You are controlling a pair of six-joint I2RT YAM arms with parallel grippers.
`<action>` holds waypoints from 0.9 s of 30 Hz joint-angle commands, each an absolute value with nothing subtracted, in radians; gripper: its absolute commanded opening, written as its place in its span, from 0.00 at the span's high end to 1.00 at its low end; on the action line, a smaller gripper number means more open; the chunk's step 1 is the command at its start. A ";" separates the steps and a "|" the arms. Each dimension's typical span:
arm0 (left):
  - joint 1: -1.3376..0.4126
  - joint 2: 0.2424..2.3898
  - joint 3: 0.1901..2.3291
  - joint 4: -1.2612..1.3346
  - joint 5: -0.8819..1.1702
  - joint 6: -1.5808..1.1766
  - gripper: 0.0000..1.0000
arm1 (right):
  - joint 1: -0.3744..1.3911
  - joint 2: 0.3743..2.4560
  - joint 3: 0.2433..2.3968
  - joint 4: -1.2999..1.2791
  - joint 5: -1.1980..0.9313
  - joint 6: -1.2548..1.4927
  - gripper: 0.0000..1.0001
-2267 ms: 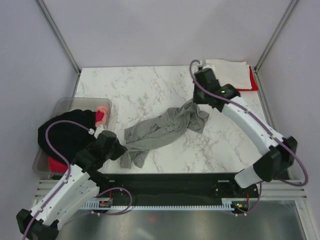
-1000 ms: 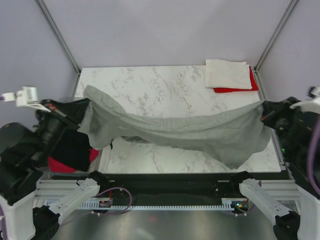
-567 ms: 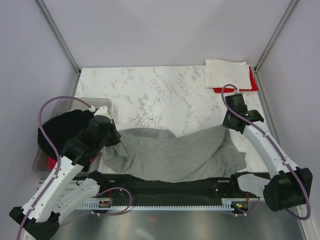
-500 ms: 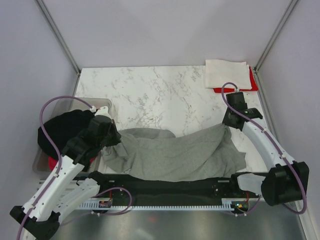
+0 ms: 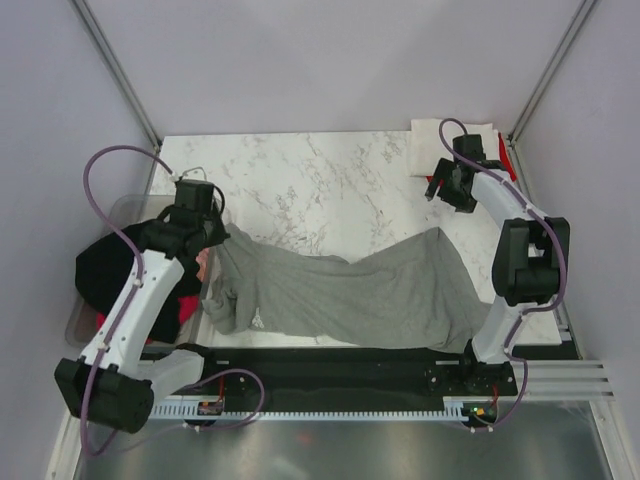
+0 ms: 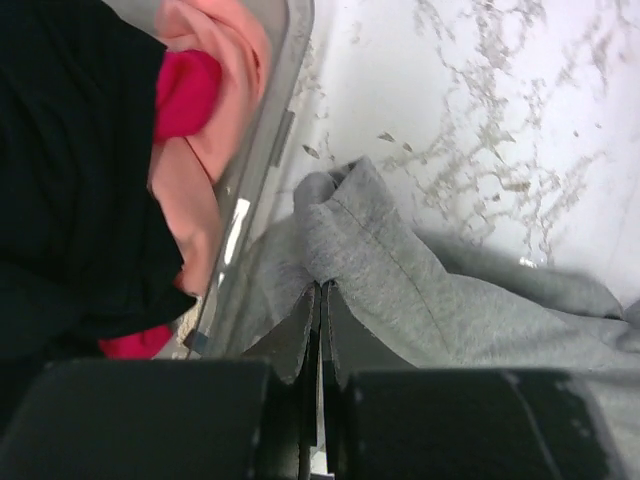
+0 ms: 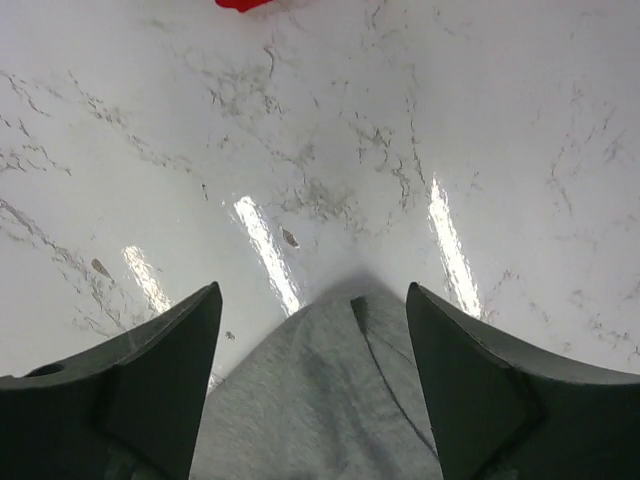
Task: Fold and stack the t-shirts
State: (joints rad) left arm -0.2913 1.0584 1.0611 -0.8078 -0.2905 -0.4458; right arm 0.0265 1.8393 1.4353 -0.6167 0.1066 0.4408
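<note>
partly hidden behind the left arm in the top view: clear tub [image 5: 130,205] at the table's left edge, heaped with a black t-shirt [image 5: 105,265]. pink t-shirt [image 6: 215,130] and crimson t-shirt [image 6: 185,90] inside it plain only from the left wrist. cut off by the right arm: folded white t-shirt [image 5: 422,150] on a red t-shirt [image 7: 250,4] in the far right corner. spread loosely across the near part of the marble table [image 5: 300,180]: grey t-shirt [image 5: 350,295]. left gripper [image 6: 320,305] raised beside the tub, clamped on the grey t-shirt's left edge, elbow bent. right gripper [image 7: 312,300] spread wide, holding nothing, over the shirt's far right tip, contact unclear, arm stretched toward the far corner.
</note>
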 commanded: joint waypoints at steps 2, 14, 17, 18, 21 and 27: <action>-0.196 1.179 1.098 -0.759 -0.150 -0.318 0.98 | 0.008 1.763 1.390 -0.583 0.121 0.440 0.18; -0.195 1.206 0.959 -0.664 -0.063 -0.328 0.98 | 0.008 1.489 0.887 -0.342 -0.014 0.463 0.43; -0.195 1.204 0.953 -0.663 -0.061 -0.328 0.98 | 0.008 1.506 0.865 -0.327 -0.014 0.457 0.45; -0.195 1.203 0.954 -0.663 -0.060 -0.328 0.98 | 0.008 1.520 0.858 -0.324 -0.014 0.457 0.46; -0.195 1.203 0.953 -0.663 -0.066 -0.327 0.98 | 0.008 1.529 0.835 -0.299 -0.026 0.462 0.48; -0.195 1.198 0.950 -0.661 -0.067 -0.327 0.98 | 0.008 1.529 0.810 -0.279 -0.037 0.466 0.51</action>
State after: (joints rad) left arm -0.1978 1.2209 0.9581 -0.6994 -0.0746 -0.3725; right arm 0.0082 1.5303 0.8249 -0.3325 -0.0185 0.4637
